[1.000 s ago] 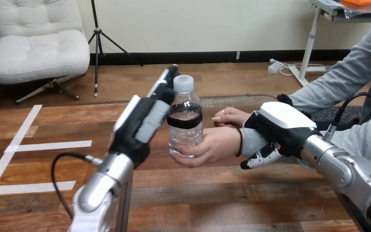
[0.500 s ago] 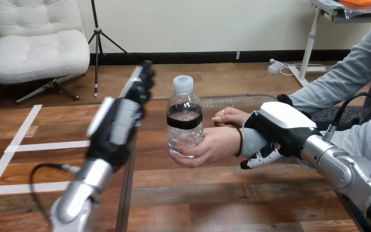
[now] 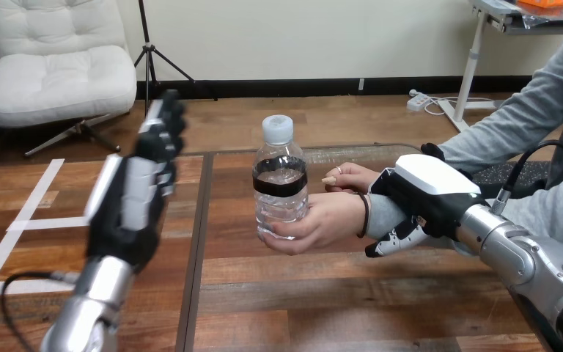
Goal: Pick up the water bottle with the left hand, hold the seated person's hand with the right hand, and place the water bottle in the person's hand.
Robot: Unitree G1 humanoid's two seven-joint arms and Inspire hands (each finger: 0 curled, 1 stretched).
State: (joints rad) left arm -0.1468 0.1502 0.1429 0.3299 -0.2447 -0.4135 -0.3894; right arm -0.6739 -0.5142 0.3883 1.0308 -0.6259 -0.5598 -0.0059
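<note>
A clear water bottle [image 3: 280,183] with a white cap and a black band stands upright in the person's hand [image 3: 324,221], which grips its lower part above the table. My right hand [image 3: 425,198] is curled round the person's wrist, just right of that hand. My left hand [image 3: 135,198] is raised at the left, fingers straight and open, well apart from the bottle. The person's other hand [image 3: 350,176] rests to the right of the bottle.
The wooden table [image 3: 337,293] stretches across the front, with its left edge near my left arm. The person's grey sleeves [image 3: 513,117] come in from the right side.
My left hand has moved away to the left. The bottle stays in the person's hand, and my right hand has not moved.
</note>
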